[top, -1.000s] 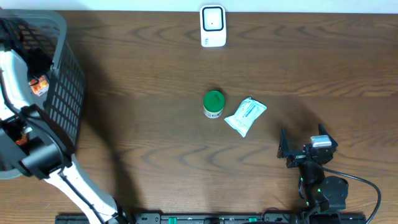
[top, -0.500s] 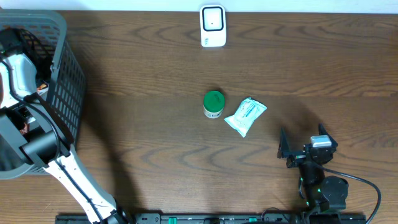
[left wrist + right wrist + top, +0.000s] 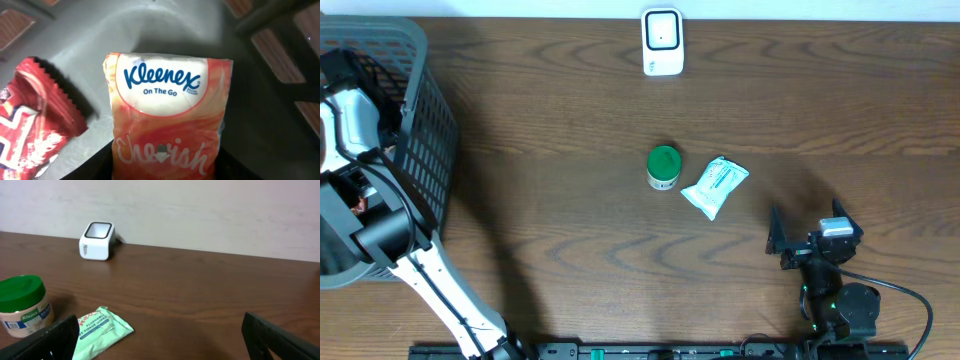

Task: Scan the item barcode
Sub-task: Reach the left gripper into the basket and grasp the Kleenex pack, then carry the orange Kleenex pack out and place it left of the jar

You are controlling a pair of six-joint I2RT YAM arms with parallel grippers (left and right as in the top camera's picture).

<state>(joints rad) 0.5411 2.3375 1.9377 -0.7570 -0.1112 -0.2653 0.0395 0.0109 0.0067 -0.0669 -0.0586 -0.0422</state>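
An orange and white Kleenex tissue pack (image 3: 167, 115) lies on the grey basket floor (image 3: 150, 30). It fills the middle of the left wrist view, and no barcode shows on this face. My left gripper (image 3: 165, 165) is shut on its lower end, with a dark finger (image 3: 102, 162) flush against each side. From overhead, the left arm (image 3: 350, 120) reaches down into the grey basket (image 3: 425, 130) and hides the gripper and the pack. The white scanner (image 3: 662, 42) stands at the table's far edge. My right gripper (image 3: 812, 238) rests open near the front right, holding nothing.
A red crinkled wrapper (image 3: 30, 130) lies just left of the tissue pack in the basket. A green-lidded jar (image 3: 663, 167) and a pale green wet-wipes pack (image 3: 714, 186) sit mid-table, ahead and left of the right gripper (image 3: 160, 340). Basket walls enclose the left arm.
The left arm has moved lower inside the basket and now covers the orange pack that showed from overhead. The right arm and the table items have not moved.
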